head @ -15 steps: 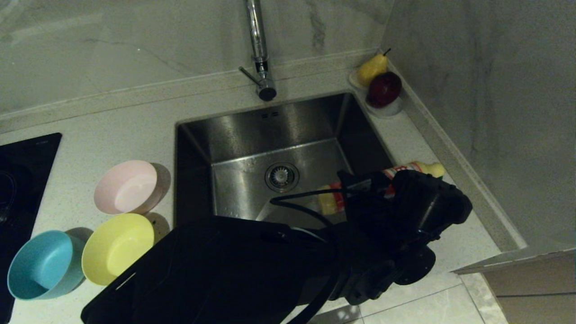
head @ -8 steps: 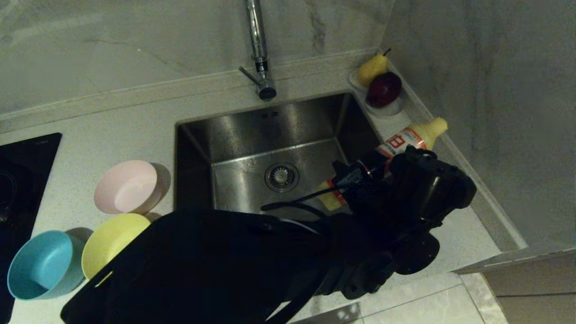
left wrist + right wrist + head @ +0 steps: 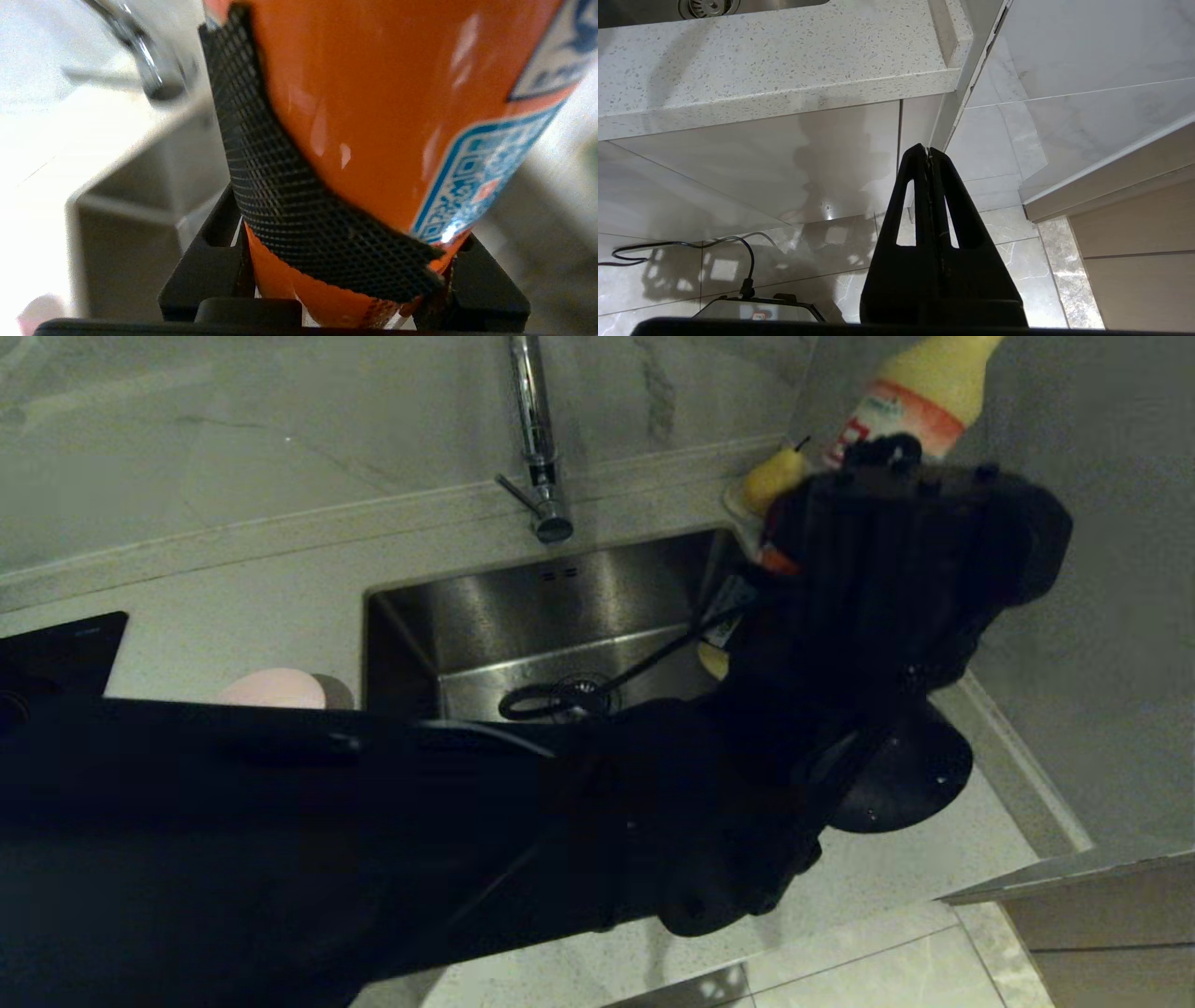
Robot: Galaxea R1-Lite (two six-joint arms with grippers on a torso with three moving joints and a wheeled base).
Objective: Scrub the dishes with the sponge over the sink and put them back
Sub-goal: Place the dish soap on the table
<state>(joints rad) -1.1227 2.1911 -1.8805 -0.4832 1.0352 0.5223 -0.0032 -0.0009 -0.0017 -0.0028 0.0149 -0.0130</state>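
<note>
The left pincer (image 3: 840, 495) was raised above the far right corner of the large square stainless steel sink (image 3: 560, 607), its textured black fingers (image 3: 289, 186) pinching a yellow plastic bottle with an orange and white label (image 3: 920, 387). The bottle stood tilted, its yellow end up against the grey marble wall beyond the sink and its other end showing below the pincer at the sink's right wall. The black left arm stretched across the near side of the sink and covered most of the speckled pale worktop (image 3: 280, 588) to the sink's left. Only the rim of the pale pink round plastic bowl (image 3: 271, 689) showed above the arm, just left of the sink; the other bowls and the sponge could not be seen. A tall chrome faucet (image 3: 537, 439) rose behind the sink, and the round drain strainer (image 3: 579, 686) lay at the sink's centre, partly crossed by a black cable. A yellow pear (image 3: 770, 481) sat at the sink's far right corner, half hidden by the pincer. The right pincer (image 3: 928, 156) hung just past the worktop's front edge, high above the tiled floor, its black fingers pressed together on nothing.
</note>
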